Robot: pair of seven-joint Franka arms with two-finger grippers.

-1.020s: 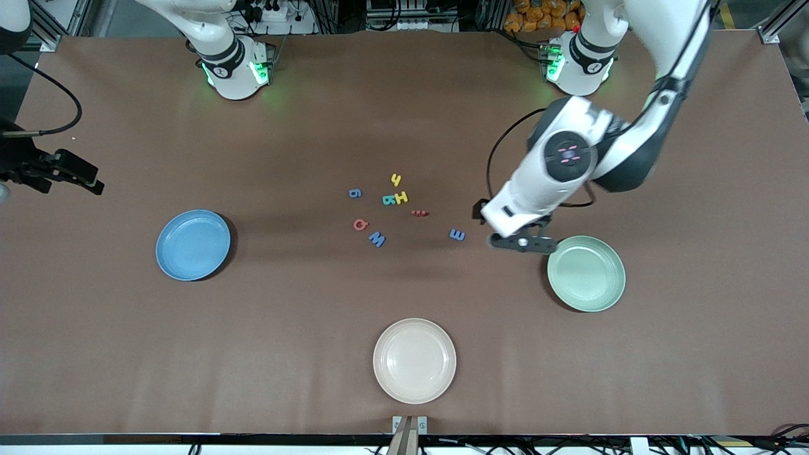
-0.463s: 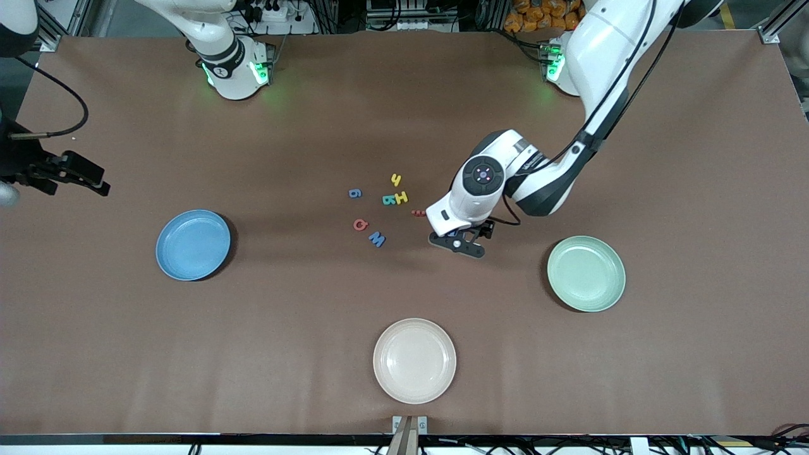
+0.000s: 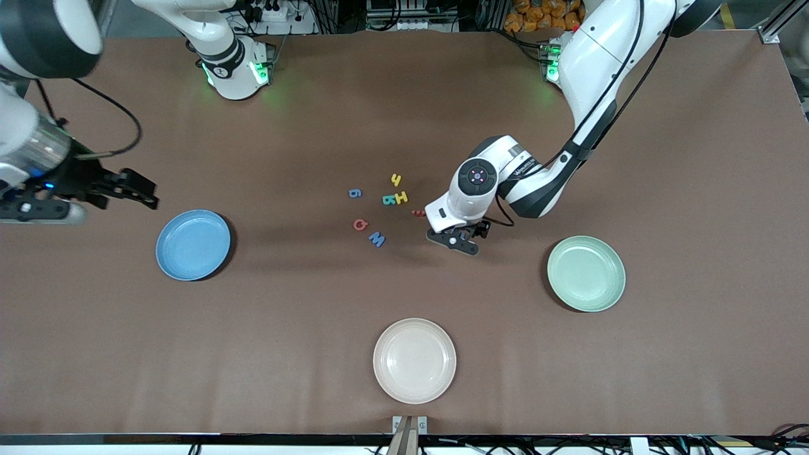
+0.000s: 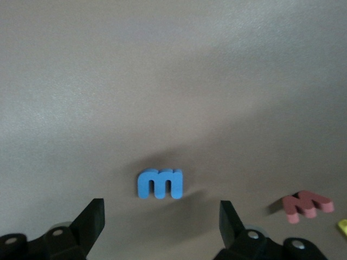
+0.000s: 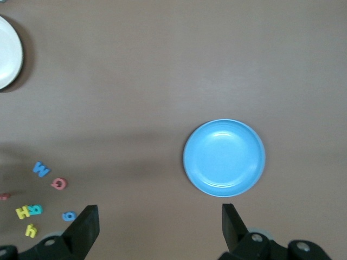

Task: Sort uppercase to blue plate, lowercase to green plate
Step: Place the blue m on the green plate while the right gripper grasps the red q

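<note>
Front view: the left gripper [image 3: 456,240] is low over the brown table [image 3: 682,354], amid the scattered letters and toward the round pale mint-green plate [image 3: 586,273], its fingers spread wide with nothing held. The right gripper [image 3: 129,189] hangs over the table just beside the round sky-blue plate [image 3: 193,244], fingers parted and empty. Between the plates lie small toy letters: a yellow hooked h [image 3: 396,180], yellow H [image 3: 401,198] touching a teal B [image 3: 389,200], blue 6-like g [image 3: 355,193], red ring-like G [image 3: 359,224], blue W [image 3: 377,239] and a thin red piece [image 3: 418,213]. A round cream plate [image 3: 414,360] sits nearest the camera.

Left wrist view: a blue lowercase m [image 4: 160,184] lies flat between the open fingers [image 4: 91,219], untouched; the red piece is nearby.

Right wrist view: the blue plate is bare; the letters cluster well apart from it.
</note>
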